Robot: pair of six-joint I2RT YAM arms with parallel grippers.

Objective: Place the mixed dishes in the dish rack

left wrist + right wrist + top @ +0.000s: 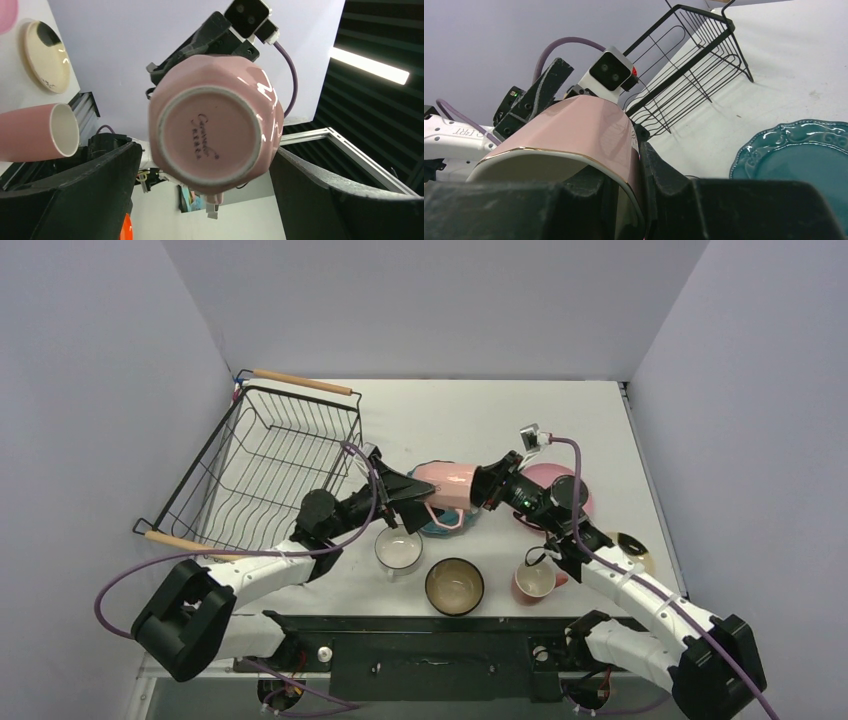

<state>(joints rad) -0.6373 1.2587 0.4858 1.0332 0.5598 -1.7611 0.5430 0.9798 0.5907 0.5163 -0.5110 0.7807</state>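
At the far left of the white surface (500, 420) stands the dish rack (300, 381), a black wire basket with pale wooden handles at two ends and nothing inside it. To the right of centre lies the pink plate (556, 472), partly under the right arm. The teal scalloped plate (804, 160) lies near the middle of the surface, and the cream plate (640, 552) sits close to the right edge.

Nearer the arm bases, a row of three stands upright: the white mug (398, 550), the dark bowl (455, 586) with its cream inside, and a pink mug (535, 582).

The other pink mug (447, 486) is off the surface, on its side in the air over the teal plate, its base turned to the left arm. The right hand (624, 185) pinches its rim, one finger inside the mouth and one against the outer wall. The left hand (418, 490) is spread wide, a finger on either side of the mug's base; I cannot tell whether they touch it.
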